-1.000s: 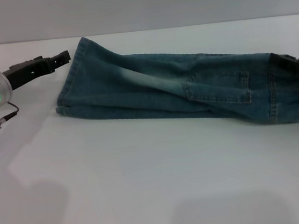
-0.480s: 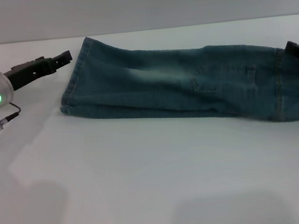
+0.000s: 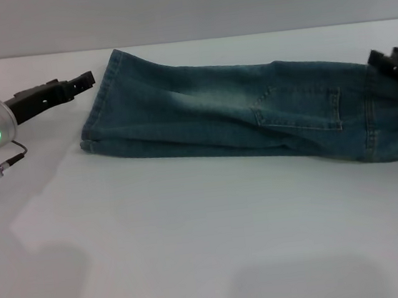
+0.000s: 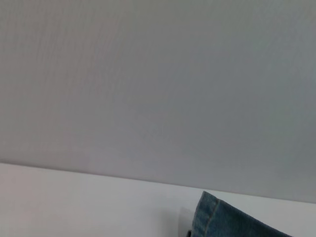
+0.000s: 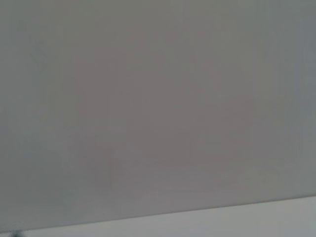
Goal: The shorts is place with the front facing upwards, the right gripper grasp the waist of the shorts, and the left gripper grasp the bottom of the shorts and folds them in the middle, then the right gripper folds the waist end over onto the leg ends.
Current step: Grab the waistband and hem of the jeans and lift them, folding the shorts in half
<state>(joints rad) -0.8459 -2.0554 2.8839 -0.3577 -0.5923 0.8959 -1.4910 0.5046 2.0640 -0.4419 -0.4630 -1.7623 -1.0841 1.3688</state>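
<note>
Left gripper (image 3: 85, 79) at table's left, tip just beside leg ends (image 3: 97, 106), not touching cloth; fingers wide open, holding nothing. Silver wrist w/ green light behind it.

Right gripper (image 3: 390, 61) at far right edge of head view, at the waist (image 3: 396, 116); only black prongs showing, partly cut off by frame — can't tell if clamped on denim or spread.

Shorts (image 3: 239, 119) lying long across white table (image 3: 196, 250), already folded lengthwise, one leg over the other. Hems toward left, waist toward right. Stitched pocket (image 3: 299, 112) facing up, nearer waist end. Pale faded patch mid-leg.

Left wrist view: just a hem corner (image 4: 217, 219) of denim on table, wall beyond. Right wrist view: wall and strip of table only, no cloth.
</note>
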